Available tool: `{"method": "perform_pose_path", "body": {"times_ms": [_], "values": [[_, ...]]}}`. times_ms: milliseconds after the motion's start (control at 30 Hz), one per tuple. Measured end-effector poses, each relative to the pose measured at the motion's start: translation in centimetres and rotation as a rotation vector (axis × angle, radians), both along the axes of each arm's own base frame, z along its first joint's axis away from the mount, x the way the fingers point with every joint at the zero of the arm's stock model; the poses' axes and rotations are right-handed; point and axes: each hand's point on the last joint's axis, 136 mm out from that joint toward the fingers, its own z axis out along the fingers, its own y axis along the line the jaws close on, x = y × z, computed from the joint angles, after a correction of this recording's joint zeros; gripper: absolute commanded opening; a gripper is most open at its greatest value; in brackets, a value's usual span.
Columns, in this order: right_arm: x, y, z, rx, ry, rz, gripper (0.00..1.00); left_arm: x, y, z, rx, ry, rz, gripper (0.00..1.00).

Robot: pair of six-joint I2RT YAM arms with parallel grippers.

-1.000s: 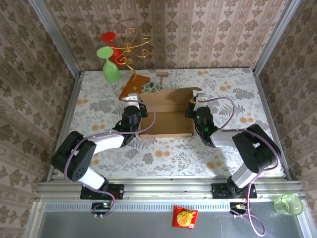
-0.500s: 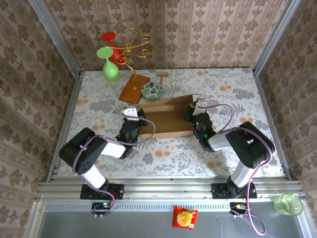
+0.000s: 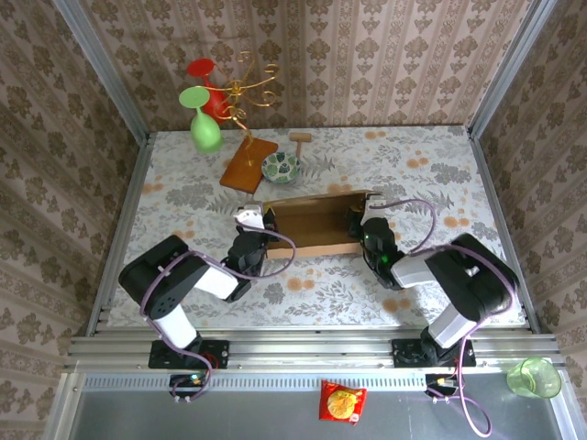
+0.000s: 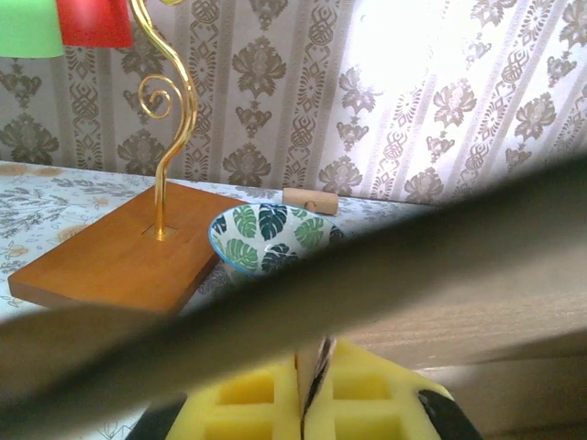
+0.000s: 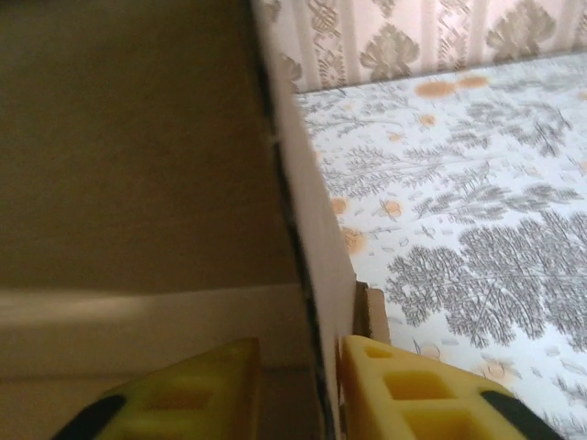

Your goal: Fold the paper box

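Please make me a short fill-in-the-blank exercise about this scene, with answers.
The right gripper straddles a wall of the tan cardboard box with its jaws ____.
The ceramic bowl beside the reddish-brown wooden board is painted with green ____.
The gold wire stand carries a red cup and a ____ one.
Answers: open, leaves, green.

Brown walls point(image 3: 367, 55) with leaf patterns on three sides, desk point(image 3: 413, 156) with a flowery cloth, silver posts point(image 3: 103, 69) in the corners
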Motion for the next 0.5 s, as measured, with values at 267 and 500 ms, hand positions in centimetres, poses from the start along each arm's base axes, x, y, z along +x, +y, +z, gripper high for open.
{"method": "perform_pose_path", "body": {"times_ms": [267, 500], "values": [[-4.3, -2.3, 6.8, 0.249, -0.019, -0.042, 0.55, -0.8, -0.9, -0.4, 0.024, -0.005, 0.007, 0.0], [-9.2, -4.8, 6.8, 0.529, 0.082, -0.119, 0.57, -1.6, -1.9, -0.7, 0.048, -0.009, 0.02, 0.0]]}}
